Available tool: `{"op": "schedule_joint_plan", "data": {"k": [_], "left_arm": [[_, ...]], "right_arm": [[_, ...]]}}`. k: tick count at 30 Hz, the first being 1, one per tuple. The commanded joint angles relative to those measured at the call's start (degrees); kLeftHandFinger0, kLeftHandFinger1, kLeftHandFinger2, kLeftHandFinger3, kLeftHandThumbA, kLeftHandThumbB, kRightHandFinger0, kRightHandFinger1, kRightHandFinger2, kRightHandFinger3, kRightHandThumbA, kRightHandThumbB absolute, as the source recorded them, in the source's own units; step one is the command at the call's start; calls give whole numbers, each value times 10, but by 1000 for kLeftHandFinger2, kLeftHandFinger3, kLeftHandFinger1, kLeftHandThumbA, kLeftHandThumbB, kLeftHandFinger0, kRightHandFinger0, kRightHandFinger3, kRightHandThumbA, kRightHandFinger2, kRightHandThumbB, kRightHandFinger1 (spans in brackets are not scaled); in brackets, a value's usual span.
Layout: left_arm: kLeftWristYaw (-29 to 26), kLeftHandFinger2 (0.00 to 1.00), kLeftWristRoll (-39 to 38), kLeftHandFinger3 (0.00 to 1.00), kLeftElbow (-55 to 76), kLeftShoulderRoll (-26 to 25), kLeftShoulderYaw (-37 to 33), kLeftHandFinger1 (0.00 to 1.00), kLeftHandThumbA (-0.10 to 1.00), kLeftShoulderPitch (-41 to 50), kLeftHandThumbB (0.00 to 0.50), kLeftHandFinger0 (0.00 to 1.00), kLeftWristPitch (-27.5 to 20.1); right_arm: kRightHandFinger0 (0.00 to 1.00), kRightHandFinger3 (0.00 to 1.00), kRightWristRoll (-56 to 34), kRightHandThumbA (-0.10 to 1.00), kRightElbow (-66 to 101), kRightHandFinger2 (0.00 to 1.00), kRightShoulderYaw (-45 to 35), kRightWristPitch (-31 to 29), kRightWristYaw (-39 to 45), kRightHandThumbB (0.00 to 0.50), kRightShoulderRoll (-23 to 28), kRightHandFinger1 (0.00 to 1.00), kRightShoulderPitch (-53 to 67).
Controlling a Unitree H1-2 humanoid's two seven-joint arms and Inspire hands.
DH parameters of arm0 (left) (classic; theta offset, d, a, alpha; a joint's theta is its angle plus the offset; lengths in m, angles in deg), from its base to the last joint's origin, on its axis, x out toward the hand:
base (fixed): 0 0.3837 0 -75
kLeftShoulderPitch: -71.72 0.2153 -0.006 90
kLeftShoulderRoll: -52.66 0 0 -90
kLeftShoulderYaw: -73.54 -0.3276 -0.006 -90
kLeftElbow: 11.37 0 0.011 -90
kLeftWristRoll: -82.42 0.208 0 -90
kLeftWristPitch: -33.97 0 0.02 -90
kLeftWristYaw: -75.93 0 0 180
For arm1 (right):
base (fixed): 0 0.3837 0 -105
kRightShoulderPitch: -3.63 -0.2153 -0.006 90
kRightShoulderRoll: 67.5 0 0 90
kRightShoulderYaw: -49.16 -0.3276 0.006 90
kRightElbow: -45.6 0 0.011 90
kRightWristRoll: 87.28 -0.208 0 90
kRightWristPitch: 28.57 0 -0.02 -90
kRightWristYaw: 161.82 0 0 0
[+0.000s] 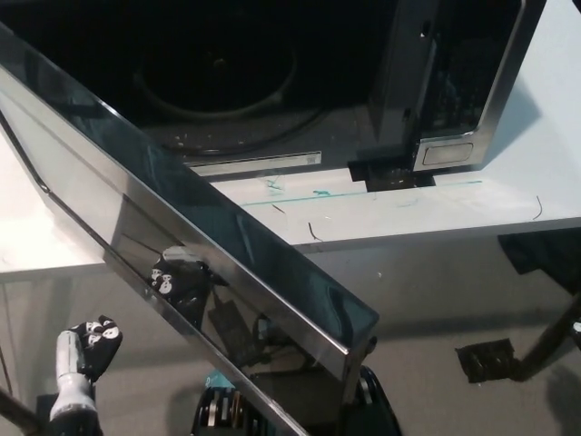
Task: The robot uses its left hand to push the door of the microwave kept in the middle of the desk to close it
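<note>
Microwave door (209, 245): rigid hinged panel, dark glossy glass in metal frame, likely slick, swings easily; push flat on outer face near free edge. Wide open, overhanging bench (427, 213) near edge. Microwave (272, 82) far-center. Left hand (93, 345) near-left, below door, holding nothing, fingers partly curled. Right hand out of view.
</note>
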Motion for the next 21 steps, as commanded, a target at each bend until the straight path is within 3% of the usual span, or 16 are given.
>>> {"op": "schedule_joint_plan", "data": {"k": [1,2,4,6,8,9,12,14,15,16,17,18,20,21], "left_arm": [[-5,85,6,265,63,0,-3,0,79,31,10,0,-31],[-7,87,-9,259,127,15,9,1,52,57,27,3,18],[-3,125,-16,294,170,24,14,13,35,79,29,2,31],[16,103,-24,321,217,26,11,0,-13,110,0,0,48],[29,125,-29,330,269,27,10,0,-20,151,19,0,57],[23,120,-26,312,306,33,14,0,-73,172,24,0,62],[31,118,-53,294,385,41,21,0,-93,199,37,0,101],[52,123,-62,301,441,34,11,0,-74,229,9,0,78],[52,93,-22,287,478,23,0,0,41,246,12,0,50],[52,92,-22,286,477,23,-3,0,51,243,11,0,52],[61,66,5,249,479,2,-15,0,15,244,16,0,-50],[54,42,46,250,470,-13,-22,0,29,239,2,0,-111],[44,28,115,272,474,-40,-35,0,91,231,0,0,-174],[56,45,140,196,531,-51,-44,0,102,214,0,0,-174]], "right_arm": [[613,689,-8,96,13,653,-1,-28,-11,198,15,605,-20],[549,658,-28,58,11,611,-12,-26,1,203,14,561,-23],[551,649,-31,48,11,610,-14,-26,1,205,14,563,-22],[564,652,-31,58,15,620,-16,-21,-4,202,15,577,-19],[598,641,-35,70,18,622,-18,-17,-3,199,19,592,-20],[592,668,-32,64,23,627,-17,-18,-7,188,19,588,-18],[568,669,-33,60,15,624,-17,-27,-7,189,21,577,-20],[588,687,-29,79,12,653,-12,-30,-4,189,22,603,-19],[589,691,-28,83,23,655,-12,-21,-9,184,19,600,-16],[590,692,-29,84,26,655,-13,-20,-10,184,21,599,-14],[618,712,-31,79,28,682,-13,-18,-7,175,20,622,-14],[633,725,-29,90,31,694,-11,-15,-8,173,20,632,-11],[642,716,-26,97,25,695,-10,-18,-11,182,21,633,-11],[675,716,-17,107,18,729,-3,-24,-11,169,23,667,-10]]}}
